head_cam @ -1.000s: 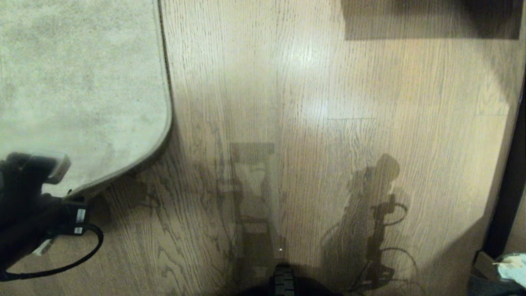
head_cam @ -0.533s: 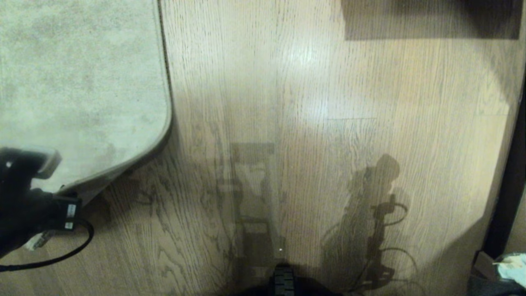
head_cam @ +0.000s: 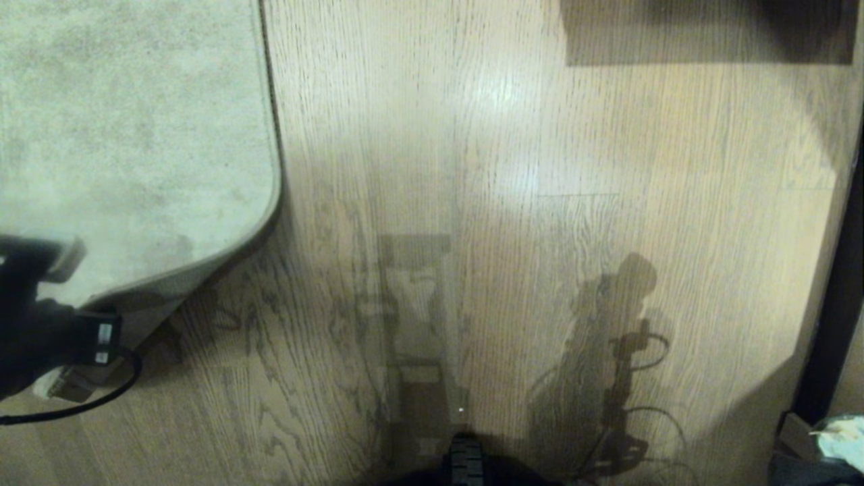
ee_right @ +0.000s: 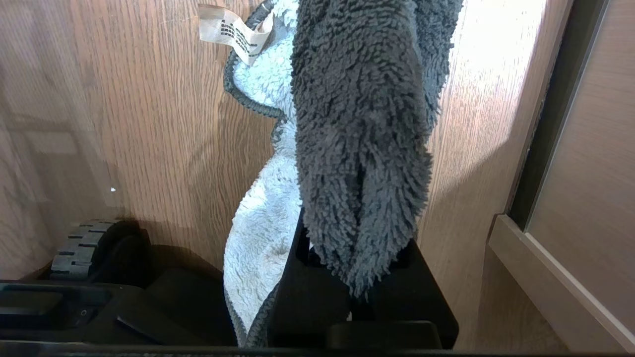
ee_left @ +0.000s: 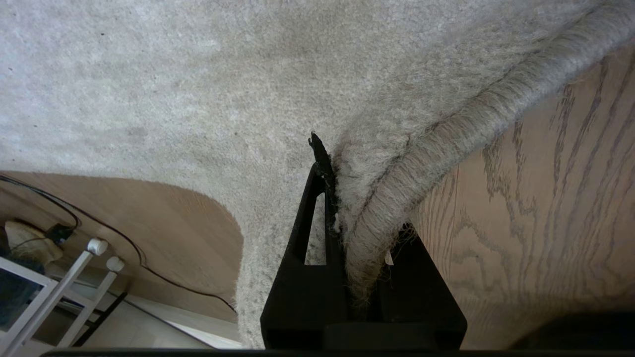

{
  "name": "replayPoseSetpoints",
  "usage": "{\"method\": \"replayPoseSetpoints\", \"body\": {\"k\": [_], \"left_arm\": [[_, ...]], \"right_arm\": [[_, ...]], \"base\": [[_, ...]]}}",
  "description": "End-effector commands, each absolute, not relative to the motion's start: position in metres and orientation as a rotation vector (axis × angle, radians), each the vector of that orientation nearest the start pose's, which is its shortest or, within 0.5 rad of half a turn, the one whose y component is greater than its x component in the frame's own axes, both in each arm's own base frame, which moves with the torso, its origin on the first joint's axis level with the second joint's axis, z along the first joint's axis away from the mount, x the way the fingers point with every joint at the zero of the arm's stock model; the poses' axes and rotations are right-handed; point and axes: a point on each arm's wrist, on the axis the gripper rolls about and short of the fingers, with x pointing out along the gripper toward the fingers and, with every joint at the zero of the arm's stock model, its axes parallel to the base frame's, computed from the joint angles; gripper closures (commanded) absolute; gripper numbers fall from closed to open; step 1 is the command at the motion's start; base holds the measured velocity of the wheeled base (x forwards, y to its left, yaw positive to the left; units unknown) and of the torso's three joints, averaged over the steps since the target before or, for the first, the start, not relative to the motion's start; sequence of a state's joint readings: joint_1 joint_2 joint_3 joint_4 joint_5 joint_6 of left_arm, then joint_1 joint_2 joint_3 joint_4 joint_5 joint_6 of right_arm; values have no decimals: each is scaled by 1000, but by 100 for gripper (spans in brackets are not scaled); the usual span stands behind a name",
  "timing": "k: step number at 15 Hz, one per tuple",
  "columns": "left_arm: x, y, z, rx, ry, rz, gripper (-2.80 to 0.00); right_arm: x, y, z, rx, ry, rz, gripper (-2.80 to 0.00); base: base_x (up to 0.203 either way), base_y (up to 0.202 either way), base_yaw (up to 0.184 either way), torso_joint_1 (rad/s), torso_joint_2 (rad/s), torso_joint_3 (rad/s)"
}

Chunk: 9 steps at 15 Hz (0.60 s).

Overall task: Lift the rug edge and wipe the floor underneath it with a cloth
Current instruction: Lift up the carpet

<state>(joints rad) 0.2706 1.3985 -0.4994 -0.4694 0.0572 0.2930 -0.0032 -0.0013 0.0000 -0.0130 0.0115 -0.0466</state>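
The rug edge point(ee_left: 397, 198) is pinched in the left pincer point(ee_left: 342, 233), raised off the floor point(head_cam: 472, 202); the cloth point(ee_right: 357, 148), clenched in the right pincer point(ee_right: 347, 277), hangs well apart, rightward.

At twelve to two o'clock in the head view we see a dark rectangular shape point(head_cam: 702, 32), too dim to identify. A dark vertical strip point(head_cam: 837, 297) runs down around three o'clock. In the left wrist view we find white frame legs with round caps point(ee_left: 74, 277) at eight o'clock, beside a thin black cable point(ee_left: 124, 238). In the right wrist view a pale wood panel with a dark frame point(ee_right: 585, 163) sits at three o'clock.
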Motion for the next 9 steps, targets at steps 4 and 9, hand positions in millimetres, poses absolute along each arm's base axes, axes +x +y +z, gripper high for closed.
{"method": "replayPoseSetpoints", "body": {"k": [4, 9], "left_arm": [[198, 56, 159, 241, 487, 255, 0], [195, 55, 154, 239, 501, 252, 0]], "right_arm": [[-23, 0, 77, -48, -14, 9, 0], [-23, 0, 77, -46, -14, 9, 0]], "base": [[0, 0, 0, 0, 0, 0], [0, 0, 0, 0, 0, 0]]}}
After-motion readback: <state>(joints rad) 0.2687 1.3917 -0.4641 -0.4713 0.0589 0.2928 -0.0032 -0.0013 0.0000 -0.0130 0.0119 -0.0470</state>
